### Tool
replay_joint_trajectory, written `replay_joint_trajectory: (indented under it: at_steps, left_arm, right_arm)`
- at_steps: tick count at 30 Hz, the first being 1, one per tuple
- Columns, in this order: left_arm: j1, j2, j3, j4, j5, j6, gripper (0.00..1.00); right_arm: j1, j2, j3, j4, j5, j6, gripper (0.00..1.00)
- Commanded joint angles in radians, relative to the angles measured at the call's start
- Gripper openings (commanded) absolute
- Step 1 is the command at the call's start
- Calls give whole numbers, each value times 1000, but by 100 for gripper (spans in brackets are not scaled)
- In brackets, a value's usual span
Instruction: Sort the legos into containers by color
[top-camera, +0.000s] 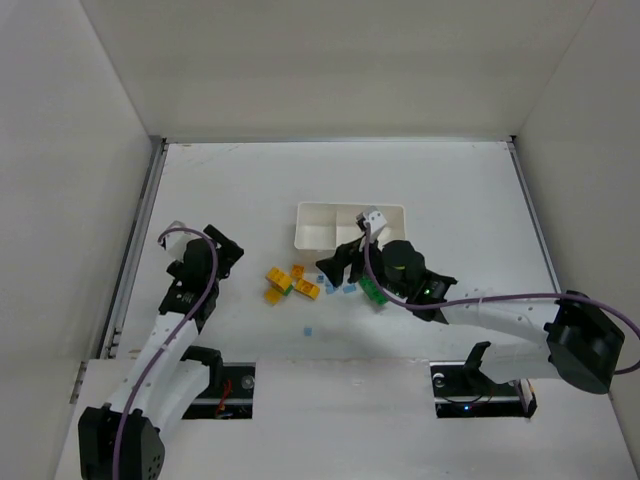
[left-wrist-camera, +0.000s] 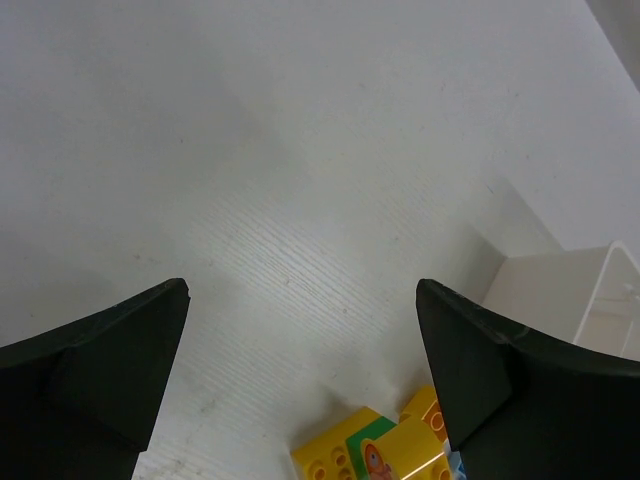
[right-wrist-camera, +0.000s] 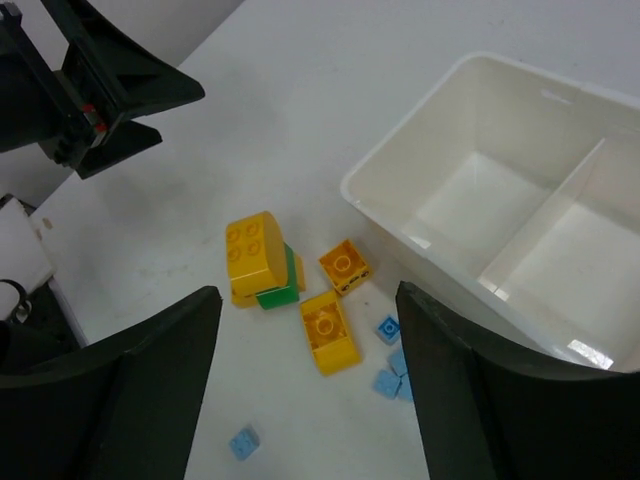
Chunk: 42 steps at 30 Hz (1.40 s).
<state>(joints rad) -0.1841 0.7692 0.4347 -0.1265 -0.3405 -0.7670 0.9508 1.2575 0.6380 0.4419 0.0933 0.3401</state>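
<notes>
Legos (right-wrist-camera: 255, 255) lie near the down-tilted right fingers (right-wrist-camera: 130, 390), spread wide; left fingers (left-wrist-camera: 100, 370) likewise tilt down, spread.

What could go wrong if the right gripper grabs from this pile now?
The big yellow brick seems stuck to a green brick; one grab might carry both colours into one tray compartment. Tiny blue pieces lie close beside a second yellow brick, so the open right gripper could scatter them. The left gripper is open near the same pile; the arms might collide.
</notes>
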Motion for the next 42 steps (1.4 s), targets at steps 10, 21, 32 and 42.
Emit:
replay_joint_trajectory:
  at_steps: [10, 21, 32, 42]
  left_arm:
    - [-51, -70, 44, 129, -11, 18, 100]
    - [-369, -74, 55, 370, -38, 167, 100]
    - [-685, 136, 73, 605, 80, 258, 31]
    - [-751, 200, 62, 686, 115, 242, 39]
  right_arm:
    - [26, 3, 28, 32, -9, -6, 21]
    - [56, -354, -93, -472, 426, 135, 44]
    - [36, -293, -52, -789, 347, 300, 75]
    - [3, -100, 8, -692, 307, 220, 74]
